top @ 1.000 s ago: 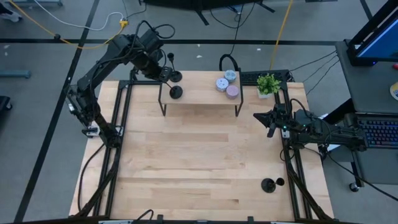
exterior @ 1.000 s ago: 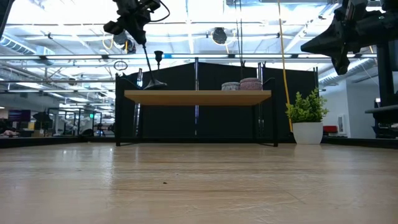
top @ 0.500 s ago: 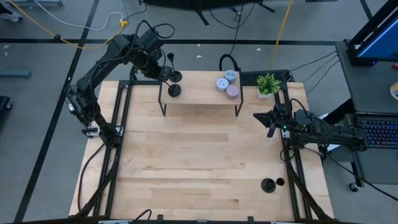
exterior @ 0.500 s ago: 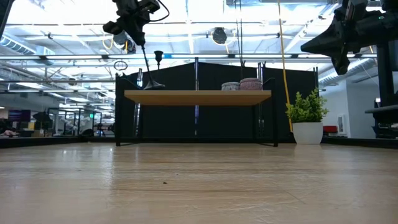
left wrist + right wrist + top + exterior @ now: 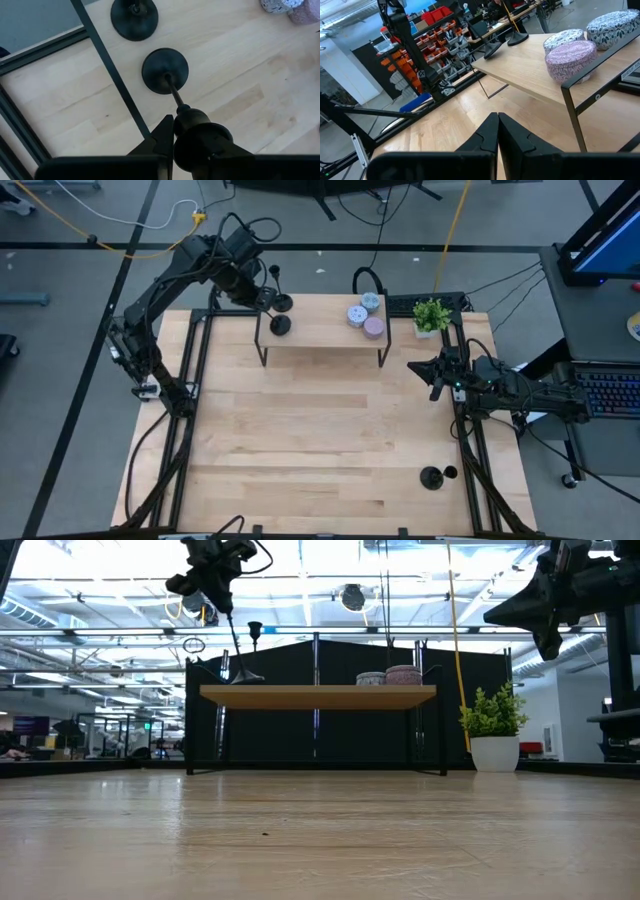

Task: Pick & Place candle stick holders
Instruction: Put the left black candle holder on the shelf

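A pale wooden table (image 5: pixel 300 430) stands on a grey floor strung with cables, and across its far edge sits a low wooden shelf (image 5: pixel 322 330) on thin black legs.

Two candle stick holders are on the shelf's left end. One candle stick holder (image 5: pixel 281 326) has its disc base on the shelf's left end near the front edge, with the stem leaning up toward the left arm; the low view shows that stem tilted. The left gripper (image 5: pixel 175 131) is clamped on the cup at the top of this stem, above the shelf's left end. The second holder (image 5: pixel 283 302) stands upright just behind the first, at the shelf's far left corner. A third holder (image 5: pixel 431 477) sits well apart from these, near the table's right edge toward its near corner.

On the shelf's right end three round pucks (image 5: pixel 365 315) are grouped close together. A small potted plant (image 5: pixel 431 315) stands at the table's far right corner.

The right gripper (image 5: pixel 498 131) waits at the table's right edge, its fingers pressed together and holding nothing.
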Tool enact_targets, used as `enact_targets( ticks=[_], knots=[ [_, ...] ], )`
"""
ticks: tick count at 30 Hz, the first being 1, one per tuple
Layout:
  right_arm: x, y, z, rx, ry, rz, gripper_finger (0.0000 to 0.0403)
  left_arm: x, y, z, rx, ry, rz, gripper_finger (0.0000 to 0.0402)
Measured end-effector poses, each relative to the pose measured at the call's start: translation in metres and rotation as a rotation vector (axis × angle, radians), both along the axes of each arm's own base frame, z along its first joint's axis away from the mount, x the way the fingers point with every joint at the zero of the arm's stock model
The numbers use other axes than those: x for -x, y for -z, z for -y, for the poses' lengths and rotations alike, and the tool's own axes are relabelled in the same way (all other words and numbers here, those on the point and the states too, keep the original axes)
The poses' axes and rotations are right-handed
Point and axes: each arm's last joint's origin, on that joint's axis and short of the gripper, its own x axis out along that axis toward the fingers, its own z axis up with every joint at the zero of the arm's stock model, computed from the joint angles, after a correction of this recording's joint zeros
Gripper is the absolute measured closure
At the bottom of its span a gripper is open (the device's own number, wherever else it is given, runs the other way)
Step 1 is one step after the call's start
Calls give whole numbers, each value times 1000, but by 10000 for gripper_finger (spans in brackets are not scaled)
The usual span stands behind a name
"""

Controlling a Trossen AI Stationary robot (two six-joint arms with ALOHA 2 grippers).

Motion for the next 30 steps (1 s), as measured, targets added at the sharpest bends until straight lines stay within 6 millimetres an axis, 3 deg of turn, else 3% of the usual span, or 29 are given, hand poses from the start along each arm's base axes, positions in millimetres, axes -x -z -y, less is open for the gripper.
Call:
enact_targets(
  ticks=[6,24,30],
  knots=[
    [0,0,0,0,0,0,401,3,0,-4,-7,-4,-3,363],
    [0,0,0,-1,0,0,401,5,-1,-8,-15,-18,9,284],
    [0,0,0,-1,1,1,401,3,-4,-10,-2,5,92,263]
  ],
)
